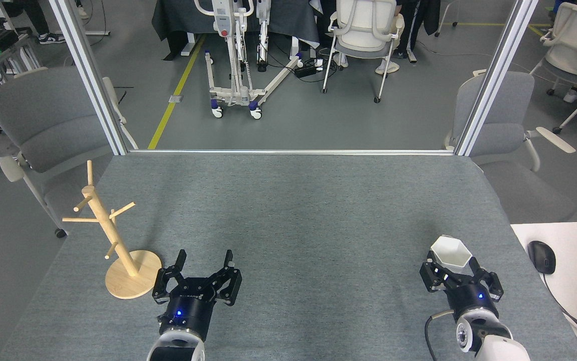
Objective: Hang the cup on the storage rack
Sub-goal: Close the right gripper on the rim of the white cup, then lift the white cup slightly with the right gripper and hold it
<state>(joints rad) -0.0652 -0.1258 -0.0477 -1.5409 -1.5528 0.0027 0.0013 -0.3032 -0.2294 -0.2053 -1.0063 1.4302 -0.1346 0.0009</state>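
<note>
The cup (450,251) is tipped at an angle near the desk's (298,200) right edge, nested between the spread fingers of the right tool (453,271), probably for a grasp, while the left tool (203,263) waits wide open beside the storage rack (113,235) by the left edge.

Even, bright overhead light filled the scene, and the picture was sharp throughout. Soft, faint shadows lay on the grey desk (293,210). Straight posts splayed outward toward the edges.
</note>
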